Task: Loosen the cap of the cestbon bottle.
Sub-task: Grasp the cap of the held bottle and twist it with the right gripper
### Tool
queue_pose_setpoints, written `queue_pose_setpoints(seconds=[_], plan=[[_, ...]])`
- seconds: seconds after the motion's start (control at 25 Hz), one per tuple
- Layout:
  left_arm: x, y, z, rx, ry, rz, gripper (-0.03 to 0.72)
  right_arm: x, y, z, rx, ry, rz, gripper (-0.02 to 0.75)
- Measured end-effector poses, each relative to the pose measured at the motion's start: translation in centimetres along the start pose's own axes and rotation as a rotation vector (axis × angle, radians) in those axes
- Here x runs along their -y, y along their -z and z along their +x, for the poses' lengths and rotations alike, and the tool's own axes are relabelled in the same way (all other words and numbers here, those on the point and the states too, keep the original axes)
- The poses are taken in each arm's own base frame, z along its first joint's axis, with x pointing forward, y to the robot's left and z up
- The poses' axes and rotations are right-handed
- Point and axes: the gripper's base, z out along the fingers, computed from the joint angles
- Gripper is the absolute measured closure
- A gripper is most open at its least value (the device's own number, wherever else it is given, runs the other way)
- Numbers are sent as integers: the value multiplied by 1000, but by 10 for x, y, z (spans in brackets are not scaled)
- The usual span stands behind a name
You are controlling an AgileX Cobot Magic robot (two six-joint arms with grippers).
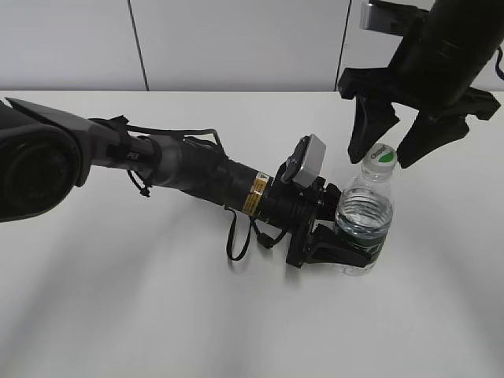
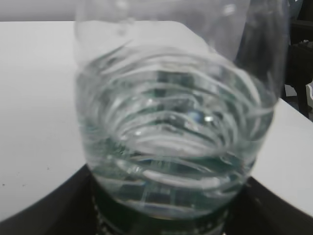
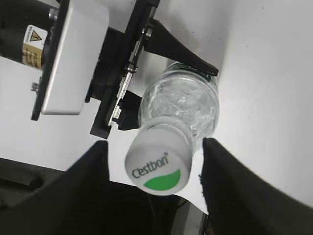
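Cap (image 3: pixel 157 165): round, white, smooth, green crescent and print on top, seated on the cestbon bottle (image 1: pixel 364 214). Clear ribbed plastic, part full of water, dark green band low down, upright on a matte white table (image 1: pixel 157 315). Clamped around the lower body by the left gripper (image 1: pixel 346 250). Straddled, untouched, by the right gripper (image 3: pixel 155 152), jaws spread wide. Behind, pale seamed wall panels (image 1: pixel 236 43).

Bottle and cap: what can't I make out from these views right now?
- Bottle label: left gripper covers it in the exterior view; cut off at the bottom edge in the left wrist view.
- Cap threads: hidden under the cap.
- Right gripper contact with cap: none visible.
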Motion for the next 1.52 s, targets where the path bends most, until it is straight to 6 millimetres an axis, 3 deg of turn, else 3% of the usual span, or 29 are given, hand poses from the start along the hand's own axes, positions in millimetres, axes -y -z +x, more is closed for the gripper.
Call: queue_pose_setpoints(seconds=[0.24, 0.32, 0.64, 1.08, 1.52], plan=[[0, 0, 0, 1, 0, -1, 184, 1, -1, 0, -8, 25, 6, 414], [0, 0, 0, 1, 0, -1, 184, 1, -1, 0, -8, 29, 6, 435], [0, 0, 0, 1, 0, -1, 184, 2, -1, 0, -12, 158, 25, 435], [0, 0, 0, 1, -1, -1, 184, 3, -1, 1, -23, 802, 25, 435], [0, 0, 0, 1, 3, -1, 184, 3, 2, 2, -20, 903, 27, 436]])
